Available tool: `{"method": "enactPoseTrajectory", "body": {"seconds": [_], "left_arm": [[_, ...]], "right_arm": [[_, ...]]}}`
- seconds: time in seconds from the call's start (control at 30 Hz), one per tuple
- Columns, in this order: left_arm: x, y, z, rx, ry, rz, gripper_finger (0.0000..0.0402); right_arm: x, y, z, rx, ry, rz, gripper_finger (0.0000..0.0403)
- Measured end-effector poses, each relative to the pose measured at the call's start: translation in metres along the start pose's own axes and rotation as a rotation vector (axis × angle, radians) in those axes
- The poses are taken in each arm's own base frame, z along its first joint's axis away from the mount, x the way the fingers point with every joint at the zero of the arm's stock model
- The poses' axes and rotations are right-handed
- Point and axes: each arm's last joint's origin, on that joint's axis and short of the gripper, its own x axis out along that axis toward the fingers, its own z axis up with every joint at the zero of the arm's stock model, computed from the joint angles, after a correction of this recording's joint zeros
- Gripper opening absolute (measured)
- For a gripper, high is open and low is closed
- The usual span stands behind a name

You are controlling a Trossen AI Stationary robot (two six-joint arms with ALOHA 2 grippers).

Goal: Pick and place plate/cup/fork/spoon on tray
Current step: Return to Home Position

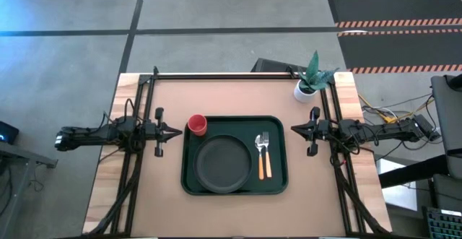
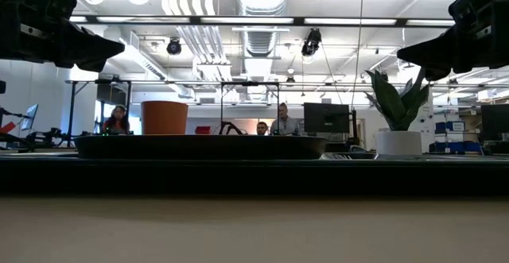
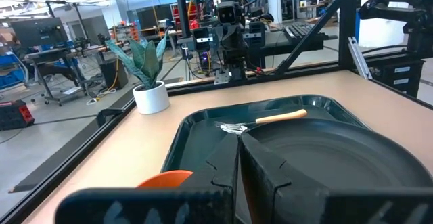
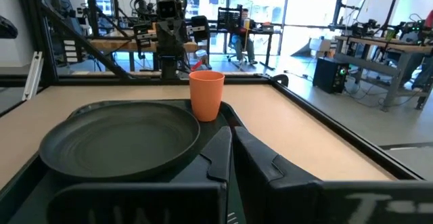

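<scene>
Left wrist view has the left gripper nearest, its two fingers pressed together along a thin seam and holding nothing; it hangs above the table, touching none of the things; just ahead of the fingertips lies the tray, and close below them, in the tray's near corner, stands the cup; next beyond the tips sits the plate, flat on the tray floor and filling its middle; past the plate, on the strip of tray farthest from these fingers, the spoon and the fork lie side by side with their heads the same way, the spoon next to the plate's rim and the fork just beside it; beyond the tray's far edge the right gripper points back toward the tray, its fingers likewise closed to a point with nothing between them, apart from the tray; off to one side of that gripper, near the table's corner, stands a white pot with a green plant; the low view shows people seated at desks in the room behind.
</scene>
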Motion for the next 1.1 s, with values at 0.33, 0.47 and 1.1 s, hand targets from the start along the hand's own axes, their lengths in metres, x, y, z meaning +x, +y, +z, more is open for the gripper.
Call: {"method": "enactPoseTrajectory", "body": {"seconds": [0.33, 0.47, 1.1], "left_arm": [[0.0000, 0.0000, -0.0002, 0.000, 0.002, 0.000, 0.0000], [0.0000, 0.0000, -0.0003, 0.000, 0.002, 0.000, 0.0000], [0.0005, 0.0004, 0.0013, -0.001, -0.030, 0.011, 0.0000]], "right_arm": [[0.0000, 0.0000, 0.0000, 0.000, 0.000, 0.000, 0.0009], [0.0000, 0.0000, 0.0000, 0.000, 0.000, 0.000, 0.0009], [0.0000, 0.0000, 0.0000, -0.001, 0.000, 0.000, 0.0009]]}}
